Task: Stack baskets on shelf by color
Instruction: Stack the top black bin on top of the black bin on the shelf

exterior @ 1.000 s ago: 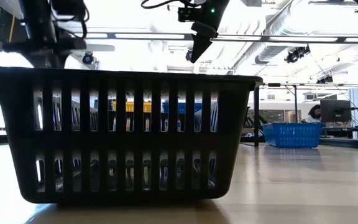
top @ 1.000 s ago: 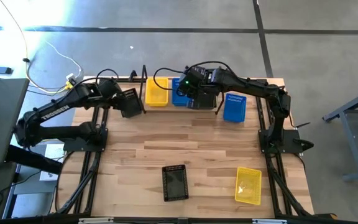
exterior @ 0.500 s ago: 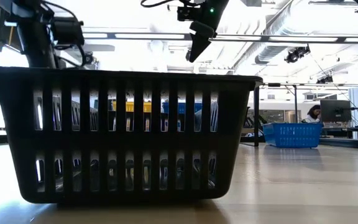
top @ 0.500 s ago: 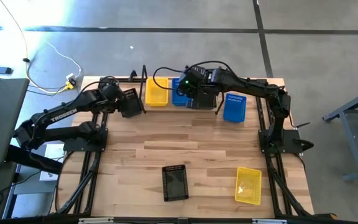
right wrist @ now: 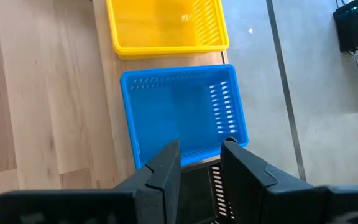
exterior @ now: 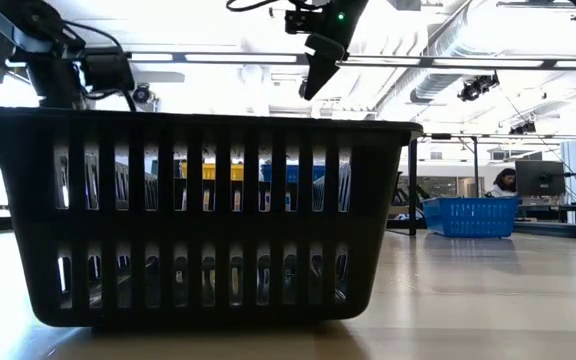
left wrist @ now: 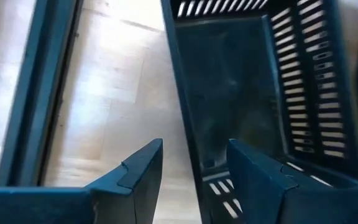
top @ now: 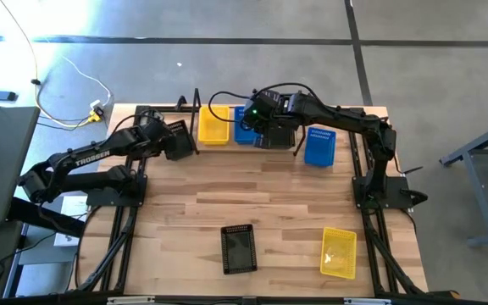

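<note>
Pale wooden tabletop (top: 252, 191) carries the baskets: along its far edge a yellow basket (top: 213, 125) and a blue basket (top: 246, 127) are lined up on the shelf. A black basket (left wrist: 253, 93) is straddled at its near wall by the open left hand (left wrist: 194, 165), long axis running away from it. Above the blue basket (right wrist: 182, 115), the right hand (right wrist: 201, 162) hovers part open and empty, with a second black basket also below it.

"TROSSEN" on the left arm (top: 91, 158) (white lettering)

Overhead; table-level; two wrist views
</note>
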`<action>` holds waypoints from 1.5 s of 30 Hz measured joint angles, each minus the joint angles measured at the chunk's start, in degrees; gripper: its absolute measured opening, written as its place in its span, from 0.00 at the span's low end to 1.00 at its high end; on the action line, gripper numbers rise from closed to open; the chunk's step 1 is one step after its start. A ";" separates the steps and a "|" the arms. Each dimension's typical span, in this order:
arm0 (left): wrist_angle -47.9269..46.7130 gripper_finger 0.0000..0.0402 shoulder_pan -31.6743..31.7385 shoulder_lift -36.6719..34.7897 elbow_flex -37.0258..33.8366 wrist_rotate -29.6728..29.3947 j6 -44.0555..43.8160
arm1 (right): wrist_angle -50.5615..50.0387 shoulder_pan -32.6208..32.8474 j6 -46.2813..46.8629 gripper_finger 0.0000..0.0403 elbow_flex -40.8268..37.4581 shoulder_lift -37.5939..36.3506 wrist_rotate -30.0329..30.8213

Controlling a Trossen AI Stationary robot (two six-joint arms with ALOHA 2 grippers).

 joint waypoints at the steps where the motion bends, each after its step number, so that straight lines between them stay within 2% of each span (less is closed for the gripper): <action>1: 0.74 0.42 0.00 0.61 -0.51 0.03 -0.57 | 0.01 0.00 -0.04 0.25 0.00 0.00 0.00; 10: 6.60 0.39 0.00 6.52 -1.44 -1.91 -1.48 | 0.01 0.00 -0.15 0.25 0.00 0.00 -0.02; 13: 6.72 0.31 0.00 7.38 -1.44 -3.54 -0.40 | 0.01 0.11 -0.15 0.25 0.00 0.00 -0.22; 19: 6.56 0.07 0.02 7.73 -1.44 -7.20 0.73 | -0.01 0.68 -0.15 0.25 0.00 0.01 -0.56; 21: 6.62 0.02 0.04 7.71 -1.44 -8.11 1.74 | -0.01 0.97 -0.15 0.25 0.00 0.02 -0.61; 29: 7.51 0.01 0.04 5.15 -1.42 -10.67 1.51 | -0.01 2.34 -0.02 0.25 0.00 0.02 -0.63; 38: 7.83 0.01 0.04 -6.03 -1.15 -15.67 1.56 | -0.04 4.28 0.01 0.25 0.00 0.02 -0.64; 45: 7.45 0.00 0.04 -13.72 4.84 -21.40 6.88 | -0.04 5.73 0.31 0.25 0.00 0.02 -0.49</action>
